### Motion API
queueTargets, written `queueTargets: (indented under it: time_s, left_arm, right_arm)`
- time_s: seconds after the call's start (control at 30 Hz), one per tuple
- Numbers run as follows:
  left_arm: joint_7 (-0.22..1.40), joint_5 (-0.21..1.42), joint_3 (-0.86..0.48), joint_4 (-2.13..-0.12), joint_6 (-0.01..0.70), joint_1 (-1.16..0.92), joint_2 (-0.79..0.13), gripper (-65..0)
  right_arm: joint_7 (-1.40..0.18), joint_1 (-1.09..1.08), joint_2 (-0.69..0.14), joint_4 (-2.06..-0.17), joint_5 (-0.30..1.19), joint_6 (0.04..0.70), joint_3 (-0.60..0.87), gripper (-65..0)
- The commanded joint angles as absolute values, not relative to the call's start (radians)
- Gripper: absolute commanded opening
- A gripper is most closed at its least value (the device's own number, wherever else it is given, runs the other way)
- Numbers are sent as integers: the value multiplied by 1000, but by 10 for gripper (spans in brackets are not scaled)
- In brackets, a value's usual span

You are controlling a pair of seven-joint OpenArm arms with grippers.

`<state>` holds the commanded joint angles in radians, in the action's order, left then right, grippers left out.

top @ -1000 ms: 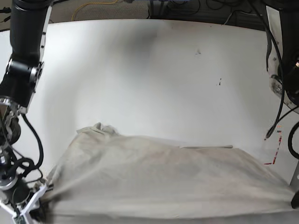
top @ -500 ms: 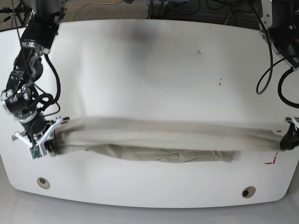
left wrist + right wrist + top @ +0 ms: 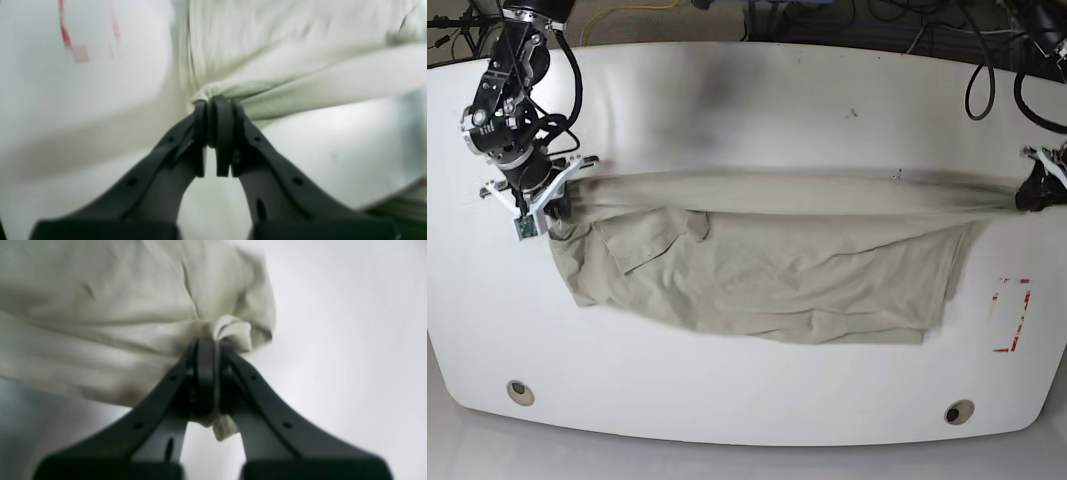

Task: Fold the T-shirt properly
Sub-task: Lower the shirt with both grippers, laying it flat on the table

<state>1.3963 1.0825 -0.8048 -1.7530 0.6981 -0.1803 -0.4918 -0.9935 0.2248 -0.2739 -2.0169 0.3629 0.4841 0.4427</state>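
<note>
A wide white worktop [image 3: 757, 110] with rounded front corners fills the base view. Two small round metal holes, one at the left [image 3: 519, 391] and one at the right [image 3: 958, 412], sit near its front edge. A red rectangular marking [image 3: 1010, 314] is on its right side. Behind it, black and yellow cables [image 3: 642, 8] lie on a grey floor.

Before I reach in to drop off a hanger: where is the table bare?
Bare: the far table beyond the stretched T-shirt, and the near strip by the two holes. Crowded: the middle band, with the left pincer and right pincer clamping its ends.
</note>
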Motion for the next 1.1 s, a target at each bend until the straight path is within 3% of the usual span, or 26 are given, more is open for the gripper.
queueTargets:
  time_s: [0.5, 1.1]
  left_arm:
    - [1396, 1067, -820, -1753, 698, -397, -484, -622]
    - [1396, 659, -825, -1751, 698, -406, -486, -622]
  right_arm:
    - [-993, 410, -162, -2014, 354, 484, 440, -650]
    - [-998, 504, -156, -2008, 351, 483, 440, -650]
